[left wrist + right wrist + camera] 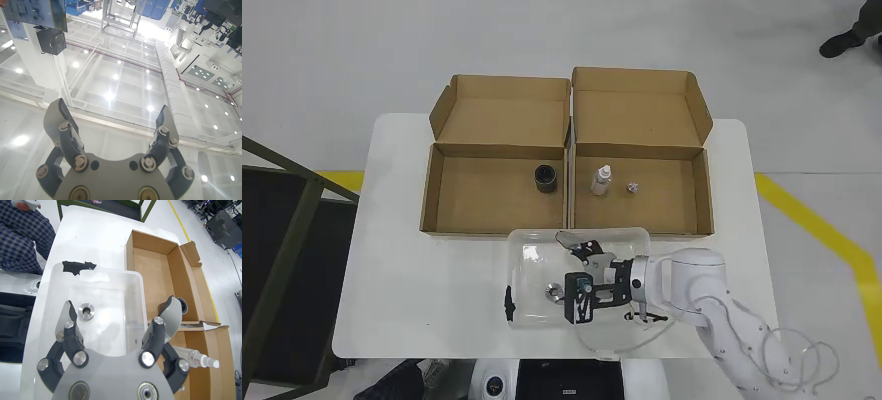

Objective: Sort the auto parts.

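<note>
A clear plastic bin (pixel 527 240) stands at the table's front, and a silver metal ring (pixel 555 292) (pixel 86 311) lies on its floor. My right gripper (pixel 577 283) (pixel 121 307) hangs open over the bin, one finger just beside the ring and nothing between the fingers. Behind the bin are two open cardboard boxes. The left box (pixel 457 200) holds a black cylinder (pixel 546 178) (pixel 183 307). The right box (pixel 682 205) holds a white spray bottle (pixel 600 179) (pixel 196 359) and a small metal part (pixel 633 186). My left gripper (pixel 113 111) is open, empty and points up at the ceiling.
Black tape (pixel 75 267) sticks to the bin's rim. The white table (pixel 402 280) has bare room to the left of the bin and boxes. A dark green frame (pixel 282 260) stands beside the table's left edge.
</note>
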Motion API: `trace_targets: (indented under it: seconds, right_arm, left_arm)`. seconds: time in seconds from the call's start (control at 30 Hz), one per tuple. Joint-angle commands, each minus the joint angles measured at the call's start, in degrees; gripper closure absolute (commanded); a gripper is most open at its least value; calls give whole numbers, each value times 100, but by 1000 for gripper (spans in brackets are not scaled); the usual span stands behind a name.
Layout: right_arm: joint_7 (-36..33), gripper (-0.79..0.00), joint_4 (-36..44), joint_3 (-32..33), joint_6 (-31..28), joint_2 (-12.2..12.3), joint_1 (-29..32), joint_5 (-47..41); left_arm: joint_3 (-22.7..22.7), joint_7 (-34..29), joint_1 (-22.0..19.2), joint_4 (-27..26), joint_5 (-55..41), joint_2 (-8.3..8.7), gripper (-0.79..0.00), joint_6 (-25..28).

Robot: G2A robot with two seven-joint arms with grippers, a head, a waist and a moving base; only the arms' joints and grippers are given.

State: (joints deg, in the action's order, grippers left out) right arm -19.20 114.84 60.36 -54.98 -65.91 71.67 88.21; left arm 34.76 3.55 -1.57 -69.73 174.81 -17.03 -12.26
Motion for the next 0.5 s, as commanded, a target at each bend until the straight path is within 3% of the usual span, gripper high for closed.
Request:
trace_targets:
  seconds: [0.0,0.47]
  right_arm:
    - [20,-723,-28,-17,-28,15,31,71]
    - [199,-659,-481,-348,-55,60,43,500]
  left_arm:
    - [0,0,0,0,0,0,-785,0]
    - [0,0,0,0,0,0,-785,0]
